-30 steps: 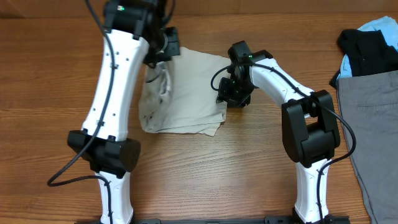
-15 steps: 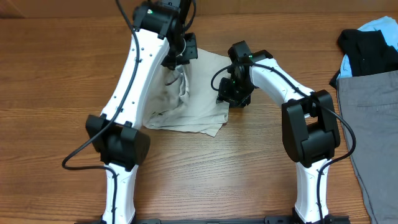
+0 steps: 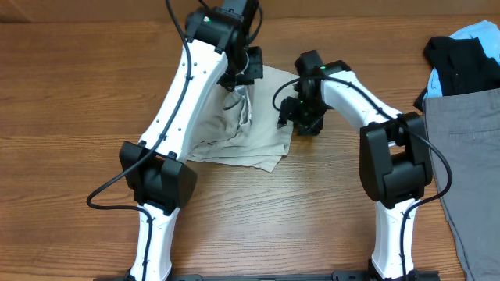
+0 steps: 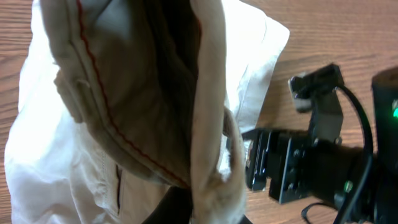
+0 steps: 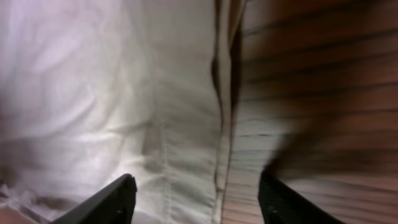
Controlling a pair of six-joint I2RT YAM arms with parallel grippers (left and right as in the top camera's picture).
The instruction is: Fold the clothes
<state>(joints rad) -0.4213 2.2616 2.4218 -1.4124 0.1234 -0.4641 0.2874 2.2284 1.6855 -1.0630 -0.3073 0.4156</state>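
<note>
Nearest my bases, the trousers (image 3: 262, 140) are lying doubled on the bench (image 3: 62, 117), midway between its left and right edges, with their near hem slightly fanned. Just beyond, my right end effector (image 5: 199, 199) is hovering with its fingers (image 5: 112, 199) spread wide and holding nothing, straddling the right-hand seam where cloth is meeting wood. Farther off, toward the far edge, my left end effector (image 3: 239, 74) is pinching the waistband (image 4: 205, 93) and holding it raised, so the cloth is draping down below it.

I am judging the step to be laying this raised part over toward the right. To do it well, I am aiming to carry the waistband low and let it unroll flat without bunching. Meanwhile the right should be drawing away open to the right, so the lower layer is not dragging along. The other clothes (image 3: 469, 140) are waiting at the right edge.
</note>
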